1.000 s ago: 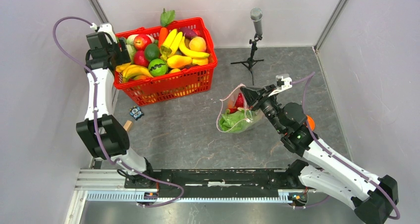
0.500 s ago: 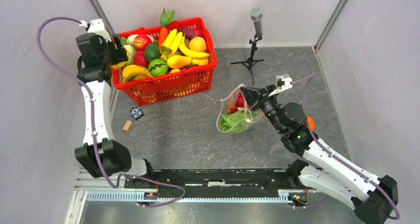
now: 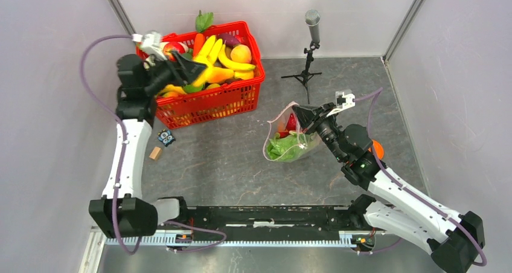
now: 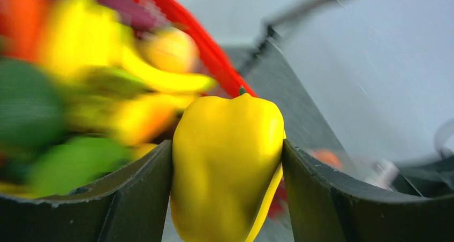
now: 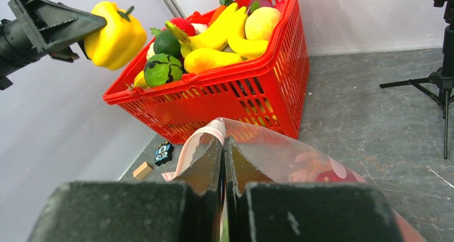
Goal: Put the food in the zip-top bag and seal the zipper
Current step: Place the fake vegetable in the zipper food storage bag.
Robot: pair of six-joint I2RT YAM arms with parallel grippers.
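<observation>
Since a second ago, your left arm is swinging from the left rim of the red basket (image 3: 205, 101) to over its middle. It is carrying the yellow bell pepper (image 5: 115, 36) clear of the pile. Right arm and bag are not shifting.

Near: right of the tabletop's (image 3: 241, 170) centre, your right gripper (image 5: 224, 145) is pinching tight on the zip-top bag (image 3: 290, 143) at its zipper (image 5: 195, 145), holding the mouth up. The cabbage (image 3: 284, 147) and watermelon slice (image 3: 291, 123) are lying inside.
Risk: the film is thin, and the mouth is looking narrow for a wide pepper. A catch on the rim is likely tugging the bag out of the pinch or tipping it.

Far: over the basket at the far-left corner, your left gripper (image 4: 227, 167) is grasping the pepper across its sides, jaws wide.
Risk: the skin is smooth and rounded, and the wrist view is blurring. A fast swing is risking a slip back into the basket or onto the tabletop.
</observation>
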